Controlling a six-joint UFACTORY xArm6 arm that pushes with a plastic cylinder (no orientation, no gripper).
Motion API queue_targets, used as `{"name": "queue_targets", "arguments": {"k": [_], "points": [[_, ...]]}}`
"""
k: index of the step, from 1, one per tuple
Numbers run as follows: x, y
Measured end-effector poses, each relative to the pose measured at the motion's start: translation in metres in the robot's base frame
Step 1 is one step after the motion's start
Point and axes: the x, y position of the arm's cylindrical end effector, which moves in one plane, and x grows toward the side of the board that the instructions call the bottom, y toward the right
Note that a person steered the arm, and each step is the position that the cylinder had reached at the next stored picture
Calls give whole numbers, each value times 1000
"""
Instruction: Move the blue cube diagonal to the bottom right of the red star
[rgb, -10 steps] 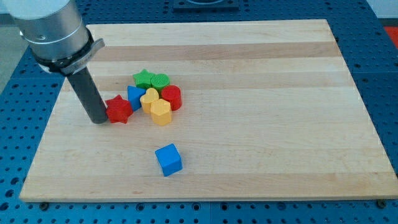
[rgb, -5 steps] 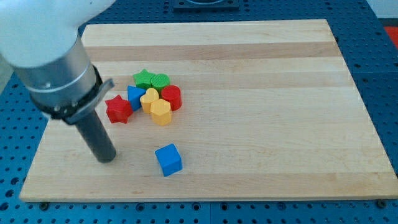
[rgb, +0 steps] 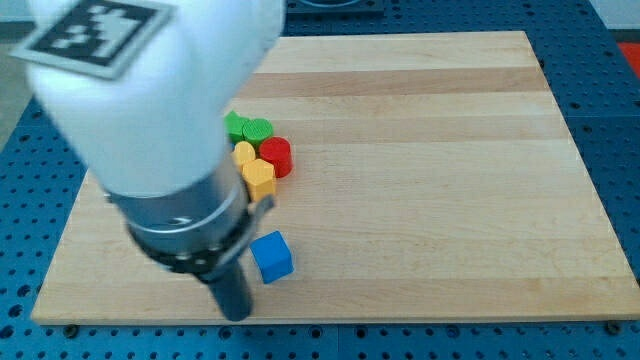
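Note:
The blue cube (rgb: 271, 256) lies near the board's bottom edge, left of centre. My tip (rgb: 236, 314) is at the bottom edge of the board, just below and left of the blue cube, apart from it. The arm's large white and grey body covers the left part of the cluster, so the red star is hidden behind it.
A cluster above the cube shows a green star (rgb: 237, 125), a green rounded block (rgb: 258, 130), a red cylinder (rgb: 276, 157), a yellow heart (rgb: 243, 153) and a yellow block (rgb: 260, 179). The wooden board (rgb: 450, 180) lies on a blue perforated table.
My tip has moved from beside the red star down and to the view's right, to the board's bottom edge next to the blue cube. The arm now hides the red star. No block has moved.

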Motion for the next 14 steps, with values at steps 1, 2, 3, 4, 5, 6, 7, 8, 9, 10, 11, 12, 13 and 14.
{"name": "queue_targets", "arguments": {"k": [1, 2, 3, 4, 5, 6, 7, 8, 9, 10, 11, 12, 13, 14], "points": [[0, 14], [0, 14], [0, 48], [0, 50], [-12, 50], [-42, 49], [-69, 46], [-86, 38], [-90, 29], [-65, 73], [-27, 101], [-1, 89], [0, 66], [0, 49]]}}
